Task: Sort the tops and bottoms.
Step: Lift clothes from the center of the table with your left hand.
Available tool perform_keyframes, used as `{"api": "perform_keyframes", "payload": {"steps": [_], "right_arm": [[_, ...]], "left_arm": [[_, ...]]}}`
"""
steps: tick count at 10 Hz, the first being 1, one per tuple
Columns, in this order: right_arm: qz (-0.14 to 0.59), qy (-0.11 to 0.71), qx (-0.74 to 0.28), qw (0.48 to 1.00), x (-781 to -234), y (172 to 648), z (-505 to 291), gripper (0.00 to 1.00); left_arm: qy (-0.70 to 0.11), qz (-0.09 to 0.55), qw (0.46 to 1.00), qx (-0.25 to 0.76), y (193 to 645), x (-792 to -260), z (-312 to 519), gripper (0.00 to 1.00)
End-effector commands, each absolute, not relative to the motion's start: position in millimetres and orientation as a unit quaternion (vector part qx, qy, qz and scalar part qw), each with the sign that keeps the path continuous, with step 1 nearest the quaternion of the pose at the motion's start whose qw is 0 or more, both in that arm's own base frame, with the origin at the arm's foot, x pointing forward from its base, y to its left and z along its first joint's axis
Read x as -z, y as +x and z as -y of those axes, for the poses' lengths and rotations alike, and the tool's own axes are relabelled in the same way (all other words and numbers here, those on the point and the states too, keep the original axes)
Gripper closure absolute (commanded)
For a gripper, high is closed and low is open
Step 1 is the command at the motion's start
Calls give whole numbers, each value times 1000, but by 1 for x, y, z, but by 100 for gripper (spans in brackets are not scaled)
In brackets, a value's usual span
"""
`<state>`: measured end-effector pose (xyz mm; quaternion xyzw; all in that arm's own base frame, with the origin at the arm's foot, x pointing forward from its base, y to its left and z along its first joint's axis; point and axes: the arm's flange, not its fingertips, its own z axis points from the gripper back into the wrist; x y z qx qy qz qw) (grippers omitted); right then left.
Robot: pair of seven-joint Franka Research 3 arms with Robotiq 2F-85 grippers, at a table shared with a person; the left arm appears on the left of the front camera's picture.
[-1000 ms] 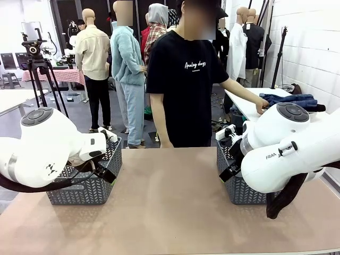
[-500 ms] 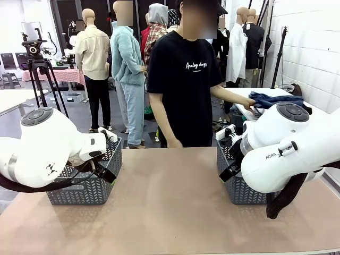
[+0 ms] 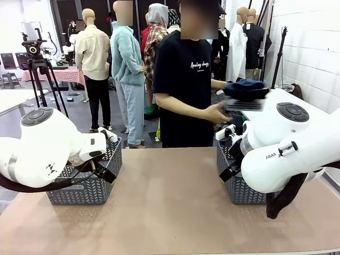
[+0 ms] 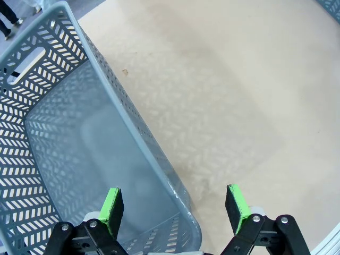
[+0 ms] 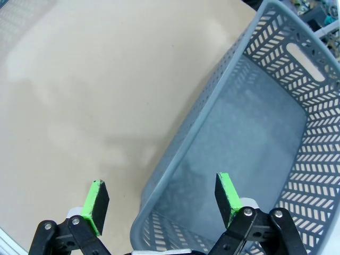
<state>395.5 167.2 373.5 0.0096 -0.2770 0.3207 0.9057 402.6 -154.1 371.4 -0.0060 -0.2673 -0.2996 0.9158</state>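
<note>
Left wrist view: the left gripper (image 4: 173, 207) has its fingers spread wide and empty, low over the counter (image 4: 239, 79); the right gripper (image 5: 161, 203) likewise. Beyond the counter's far edge, a person's hand (image 3: 218, 112) carries the stacked garments (image 3: 245, 89). They look soft, light and floppy, likely best pinched at a bunched fold.

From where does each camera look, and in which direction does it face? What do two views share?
Front: between the arms, facing across the table at the person holding folded garments; left arm and right arm show.
Left wrist: above the left basket, looking down; open left gripper.
Right wrist: above the right basket, looking down; open right gripper.
Shared: front also shows both baskets.
</note>
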Motion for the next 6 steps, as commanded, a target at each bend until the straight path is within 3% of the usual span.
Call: {"api": "perform_keyframes", "payload": {"steps": [1,6], "right_arm": [[284,17,-316,905,-382,392,-169,0],[328,69,-258,906,-448,358,-137,0]], "left_arm": [[-11,271,911,312,400,-379,156,0],[-3,329,891,314,370,-454,163,0]]}}
